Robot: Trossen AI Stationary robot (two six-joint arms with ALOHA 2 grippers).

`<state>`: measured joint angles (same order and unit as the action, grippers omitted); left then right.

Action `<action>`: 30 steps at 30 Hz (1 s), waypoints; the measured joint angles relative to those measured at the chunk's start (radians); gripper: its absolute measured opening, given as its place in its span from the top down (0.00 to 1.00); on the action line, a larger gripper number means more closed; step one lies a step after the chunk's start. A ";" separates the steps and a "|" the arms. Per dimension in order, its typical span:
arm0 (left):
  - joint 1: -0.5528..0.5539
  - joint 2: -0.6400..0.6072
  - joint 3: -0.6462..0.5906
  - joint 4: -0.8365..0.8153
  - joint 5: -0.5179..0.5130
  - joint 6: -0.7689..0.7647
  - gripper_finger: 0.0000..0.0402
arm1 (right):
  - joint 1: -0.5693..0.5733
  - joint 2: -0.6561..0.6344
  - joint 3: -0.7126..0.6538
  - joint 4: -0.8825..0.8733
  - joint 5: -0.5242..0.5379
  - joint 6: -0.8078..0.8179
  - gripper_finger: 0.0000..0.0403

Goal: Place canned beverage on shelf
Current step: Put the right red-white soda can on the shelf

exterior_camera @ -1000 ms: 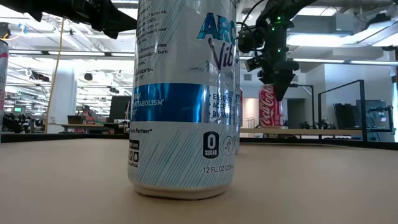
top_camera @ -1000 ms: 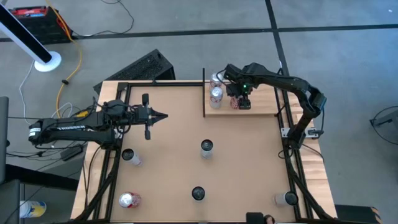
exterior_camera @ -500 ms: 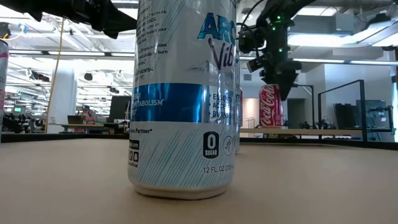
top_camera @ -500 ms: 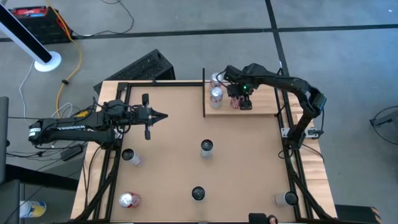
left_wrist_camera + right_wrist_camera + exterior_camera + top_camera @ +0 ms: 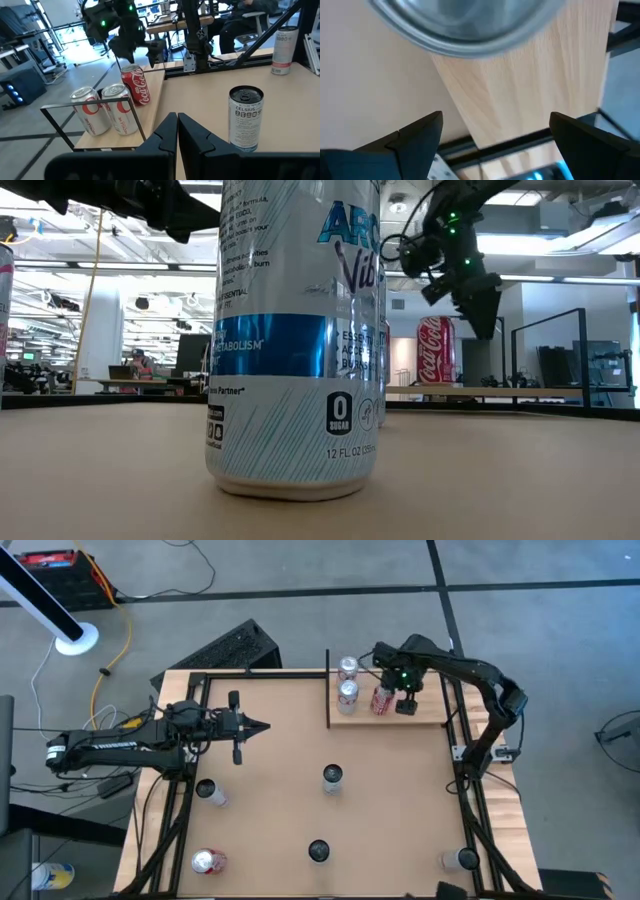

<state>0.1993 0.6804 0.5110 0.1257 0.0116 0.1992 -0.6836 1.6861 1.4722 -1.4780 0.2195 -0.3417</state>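
Observation:
The shelf [image 5: 428, 712] is a light-wood plank at the table's far right. A red canned beverage [image 5: 383, 700] stands upright on it, base on the wood, beside two silver cans [image 5: 348, 692]. My right gripper [image 5: 407, 704] hangs open above the shelf, pointing steeply down, just to the right of the red can [image 5: 436, 352] and clear of it. In the right wrist view the can's top rim [image 5: 470, 25] shows beyond the open gripper [image 5: 495, 135]. My left gripper [image 5: 262, 727] waits shut and level over the table's left half, holding nothing.
Loose cans stand on the tabletop: one mid-table [image 5: 333, 776], one near the front [image 5: 318, 851], two at the left [image 5: 207, 790] [image 5: 208, 860], one at the front right [image 5: 460, 858]. A black rod [image 5: 328, 690] stands at the shelf's left end. Bare plank lies right of the red can.
My right gripper has moved from over the red can toward the table's right edge and tilted, its fingers swinging out to the right and staying open. The red can stays upright on the shelf.

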 joint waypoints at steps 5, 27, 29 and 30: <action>0.000 0.000 0.000 0.000 0.000 -0.046 1.00 | -0.022 -0.192 -0.096 0.071 -0.052 0.019 0.03; 0.001 0.000 0.000 0.052 -0.167 -0.080 1.00 | 0.120 -0.551 -0.584 0.681 -0.266 0.126 0.76; 0.001 0.000 0.000 0.047 -0.214 -0.104 1.00 | 0.101 -0.523 -0.583 0.710 -0.266 0.093 0.92; 0.001 0.000 0.000 0.044 -0.239 -0.115 1.00 | 0.090 -0.506 -0.583 0.727 -0.266 0.079 0.95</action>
<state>0.2001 0.6804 0.5110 0.1702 -0.2269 0.0838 -0.5933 1.1801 0.8894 -0.7513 -0.0463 -0.2630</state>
